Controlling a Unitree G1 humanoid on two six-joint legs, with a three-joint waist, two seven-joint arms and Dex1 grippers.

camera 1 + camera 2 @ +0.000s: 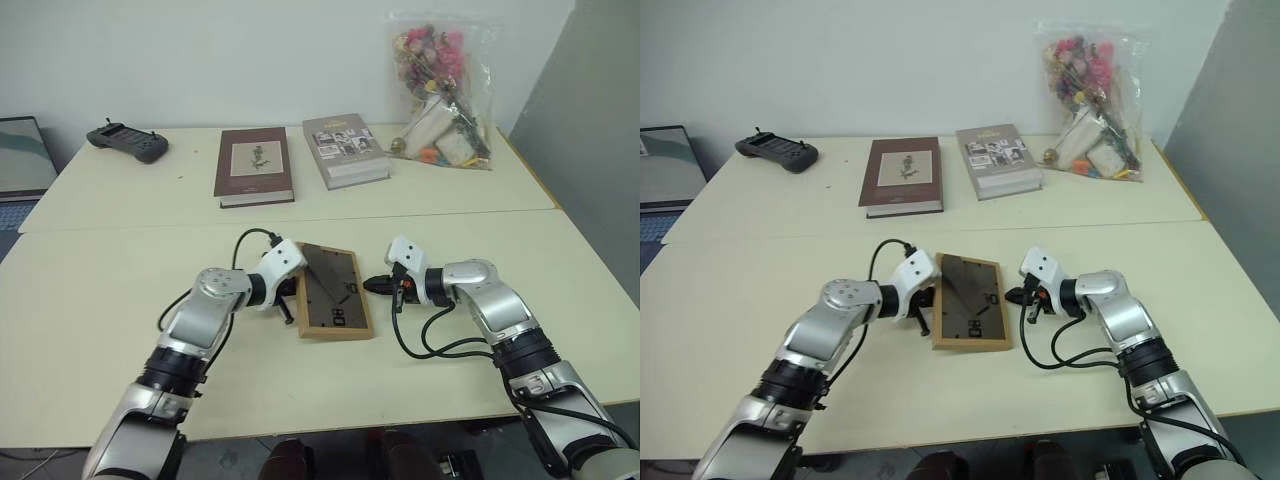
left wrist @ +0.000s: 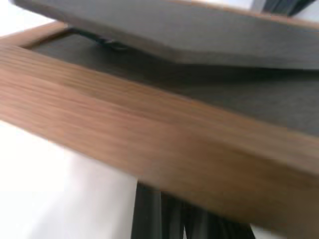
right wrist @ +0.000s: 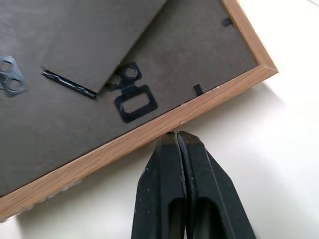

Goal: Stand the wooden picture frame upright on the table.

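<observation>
Silver arms, white wrists, 2 black fingers point(image 3: 177, 184) each (black cables looping).

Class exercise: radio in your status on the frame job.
Both grippers, left and right, shut at opposite edges of the wooden picture frame. Frame face-down but tilted, left edge off table. Nothing blocking.

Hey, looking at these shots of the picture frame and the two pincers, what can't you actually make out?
- Wooden picture frame: picture side hidden, face down but tilted, left edge off the table.
- Left pincer: head views, fingertips hidden behind its white wrist housing.
- Right pincer: contact with the frame edge unclear.
</observation>
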